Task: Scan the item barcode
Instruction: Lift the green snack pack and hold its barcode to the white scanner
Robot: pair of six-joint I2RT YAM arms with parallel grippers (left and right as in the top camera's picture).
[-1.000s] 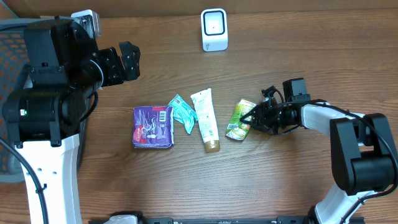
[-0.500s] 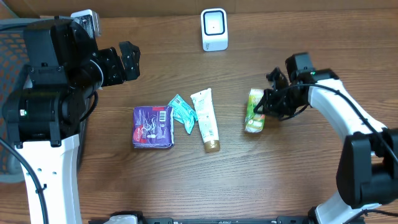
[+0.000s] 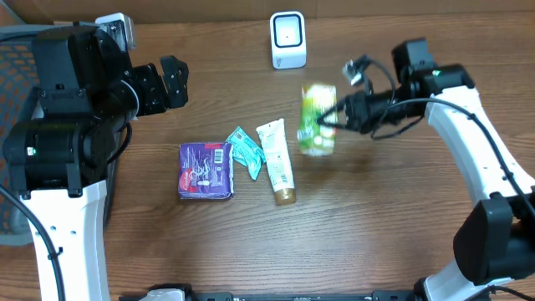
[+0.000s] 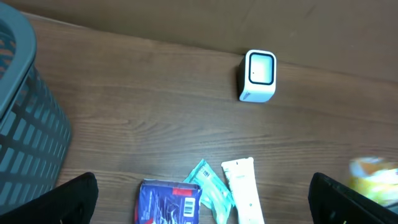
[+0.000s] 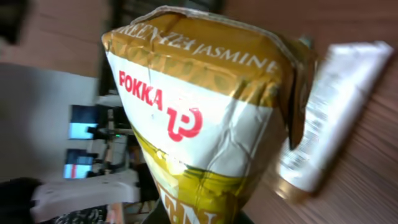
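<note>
The Pokka jasmine tea carton (image 3: 318, 119) is held off the worktop (image 3: 376, 234), near the white scanner (image 3: 287, 39) and slightly to its right, pinched in the right gripper's (image 3: 336, 113) jaws. Far left of the scanner, the left gripper (image 3: 175, 84) has its jaws spread wide.

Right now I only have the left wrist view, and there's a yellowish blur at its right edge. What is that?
Observer: A green tea carton, gripped by the right tool. From overhead it appears to be off the table.
Operator: Which face is showing?
Observer: The right wrist view shows POKKA and JASMINE print, and no barcode on that face.
Operator: Where is it relative to the scanner?
Observer: From overhead it is on the robot's side of the scanner, slightly toward the right arm and not touching it.
</note>
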